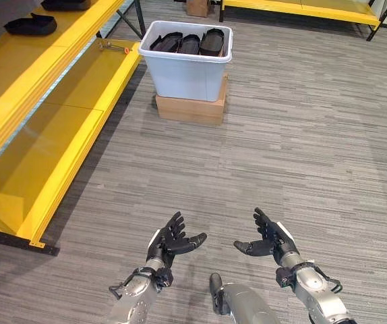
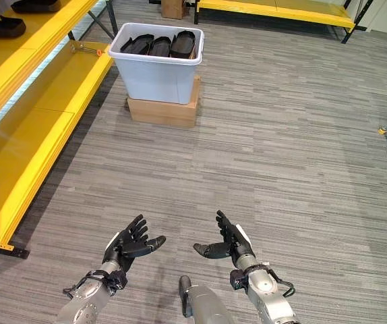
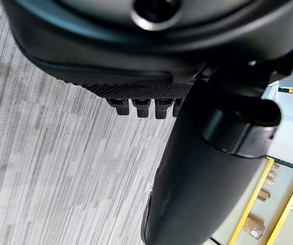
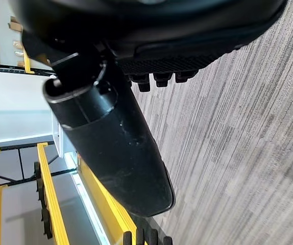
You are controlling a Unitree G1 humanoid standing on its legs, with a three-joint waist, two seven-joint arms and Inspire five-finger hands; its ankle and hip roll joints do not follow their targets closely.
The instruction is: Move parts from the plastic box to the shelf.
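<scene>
Parts (image 1: pixel 190 43): dark, shell-shaped, stood on edge in a row inside white box (image 1: pixel 183 77). Box raised on cardboard carton (image 1: pixel 190 108), probably to bring rim nearer hand height. More dark parts (image 1: pixel 30 25) already on upper shelf (image 1: pixel 52 47) at far left; task judged begun, most parts not yet moved.

Left to right across floor (image 1: pixel 281 148):
- Yellow shelf along left edge, two tiers, lower tier (image 1: pixel 45 148) bare and low to floor. Small orange-handled tool (image 1: pixel 114 46) at far end of lower tier, just beside box.
- Box and carton just off shelf's far end, well apart from both hands.
- Left hand (image 1: pixel 171 241) at bottom centre, palm up and inward, fingers spread and relaxed, thumb out, holding nothing.
- Right hand (image 1: pixel 269 237) mirrors it, fingers relaxed and parted, nothing held. Hands near each other, palms facing, apart; looks like ready pose for two-handed grasp.
- Second yellow shelf (image 1: pixel 294 8) along far edge. Small brown carton (image 1: pixel 197 7) behind box.

Nothing standing between hands and box, open carpet only. Next move judged: approach needed before any reach. Lower tier's front edge close on left; worth minding on the way.
</scene>
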